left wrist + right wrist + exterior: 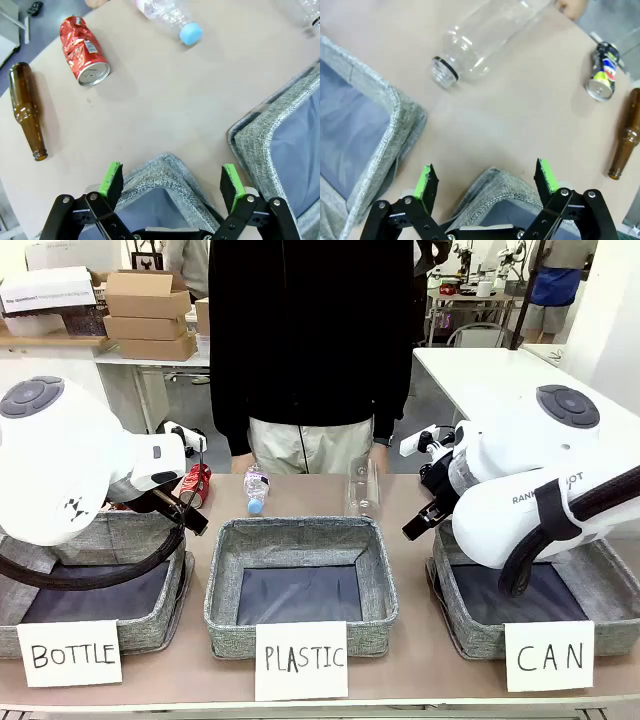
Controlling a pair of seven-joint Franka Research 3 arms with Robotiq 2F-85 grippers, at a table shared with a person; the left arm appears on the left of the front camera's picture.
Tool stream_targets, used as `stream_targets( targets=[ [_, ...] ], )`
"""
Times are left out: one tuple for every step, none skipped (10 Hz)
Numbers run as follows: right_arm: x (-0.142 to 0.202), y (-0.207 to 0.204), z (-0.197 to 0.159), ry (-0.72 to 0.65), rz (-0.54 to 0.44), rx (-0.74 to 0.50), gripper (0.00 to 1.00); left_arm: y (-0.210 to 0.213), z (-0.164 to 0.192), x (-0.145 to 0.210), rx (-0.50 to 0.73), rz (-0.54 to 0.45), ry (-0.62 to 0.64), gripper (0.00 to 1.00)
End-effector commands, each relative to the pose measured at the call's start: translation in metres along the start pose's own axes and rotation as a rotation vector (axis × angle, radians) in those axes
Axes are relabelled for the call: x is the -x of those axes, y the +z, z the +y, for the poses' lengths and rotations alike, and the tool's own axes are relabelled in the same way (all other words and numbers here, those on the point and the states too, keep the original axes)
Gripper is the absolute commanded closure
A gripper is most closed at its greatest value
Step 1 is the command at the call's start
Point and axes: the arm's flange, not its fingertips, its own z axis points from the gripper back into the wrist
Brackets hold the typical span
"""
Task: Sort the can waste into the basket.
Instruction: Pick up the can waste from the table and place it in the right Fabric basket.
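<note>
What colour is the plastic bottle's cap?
The cap is light blue, clearest in the left wrist view.

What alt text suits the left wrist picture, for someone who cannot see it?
The open left gripper hangs above a grey basket's corner; beyond, on the tan table, lie a dented red can, a brown bottle and a blue-capped clear bottle.

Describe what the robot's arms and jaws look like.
The left arm and right arm are glossy white rounded shells with grey joint caps and thick black cables. The right arm bears dark lettering. Black linkage jaws end in green pads.
</note>
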Motion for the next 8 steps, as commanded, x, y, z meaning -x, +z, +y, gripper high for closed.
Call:
stream_targets(
  targets=[
    [-0.0001,0.0000,0.0000,0.000,0.000,0.000,0.00,0.0000,0.0000,0.0000,0.000,0.000,0.000,0.00],
    [-0.0001,0.0000,0.0000,0.000,0.000,0.000,0.00,0.0000,0.0000,0.0000,0.000,0.000,0.000,0.00],
    [-0.0001,0.0000,0.0000,0.000,0.000,0.000,0.00,0.0000,0.0000,0.0000,0.000,0.000,0.000,0.00],
    [-0.0001,0.0000,0.0000,0.000,0.000,0.000,0.00,0.0000,0.0000,0.0000,0.000,0.000,0.000,0.00],
    [-0.0001,0.0000,0.0000,0.000,0.000,0.000,0.00,0.0000,0.0000,0.0000,0.000,0.000,0.000,0.00],
    [-0.0001,0.0000,0.0000,0.000,0.000,0.000,0.00,0.0000,0.0000,0.0000,0.000,0.000,0.000,0.00],
    [-0.0001,0.0000,0.0000,0.000,0.000,0.000,0.00,0.0000,0.0000,0.0000,0.000,0.000,0.000,0.00],
    [-0.0001,0.0000,0.0000,0.000,0.000,0.000,0.00,0.0000,0.0000,0.0000,0.000,0.000,0.000,0.00]
  ],
)
